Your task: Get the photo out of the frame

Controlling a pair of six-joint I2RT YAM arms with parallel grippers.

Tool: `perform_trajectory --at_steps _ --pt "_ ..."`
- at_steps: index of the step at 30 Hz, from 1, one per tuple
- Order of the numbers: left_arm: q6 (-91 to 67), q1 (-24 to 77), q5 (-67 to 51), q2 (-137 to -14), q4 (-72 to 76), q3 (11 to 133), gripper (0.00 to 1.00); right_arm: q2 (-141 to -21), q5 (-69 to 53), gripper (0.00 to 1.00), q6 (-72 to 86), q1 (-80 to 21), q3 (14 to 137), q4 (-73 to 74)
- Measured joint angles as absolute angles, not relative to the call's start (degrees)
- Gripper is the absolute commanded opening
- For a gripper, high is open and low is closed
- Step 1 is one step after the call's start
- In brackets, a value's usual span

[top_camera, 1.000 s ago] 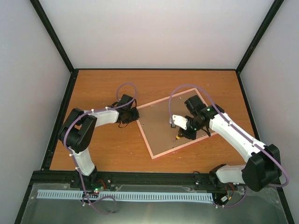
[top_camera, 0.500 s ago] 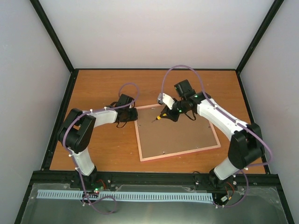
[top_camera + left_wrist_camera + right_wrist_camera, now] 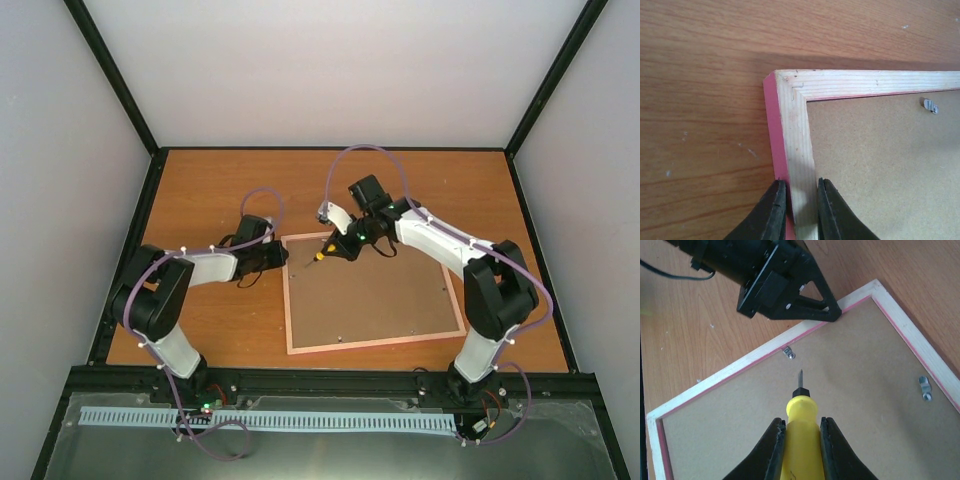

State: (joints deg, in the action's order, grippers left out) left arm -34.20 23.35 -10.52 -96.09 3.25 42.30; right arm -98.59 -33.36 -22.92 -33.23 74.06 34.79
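Here's the frame (image 3: 375, 342), lying back-up on the table (image 3: 220, 330), a little right of centre in the overhead view, its thin pink border all round. The brown backing panel (image 3: 375, 295) fills the whole opening, so the photo is out of sight; not a sliver of it shows in any view.

At the frame's upper left corner, the left gripper (image 3: 275, 257) comes in low from the left. Its wrist camera shows it best: the left gripper (image 3: 801, 200) has one finger on the pink outer edge and one on the inner side of the pale wooden rail, pinching that rail just below the corner. The fingers are cut off at the bottom of that picture, so how deep the bite goes I can't say.

The right gripper (image 3: 340, 248) hovers over the upper left part of the backing. From its own camera, the right gripper (image 3: 801, 422) is clenched round a yellow-handled screwdriver (image 3: 800, 410), blade pointing up-picture at a small metal clip (image 3: 788, 352) by the rail, tip near it but apart. Whether the blade touches the panel is hard to tell. A second clip (image 3: 925, 388) sits at the right rail. The handle's lower end runs off the bottom edge.
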Motion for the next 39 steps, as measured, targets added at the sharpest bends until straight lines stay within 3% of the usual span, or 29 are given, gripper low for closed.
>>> perform_trajectory --at_steps 39 --pt "-35.92 22.87 -12.91 -94.48 11.75 36.58 0.01 -107.11 -34.54 0.03 -15.57 -38.37 77.65 32.88"
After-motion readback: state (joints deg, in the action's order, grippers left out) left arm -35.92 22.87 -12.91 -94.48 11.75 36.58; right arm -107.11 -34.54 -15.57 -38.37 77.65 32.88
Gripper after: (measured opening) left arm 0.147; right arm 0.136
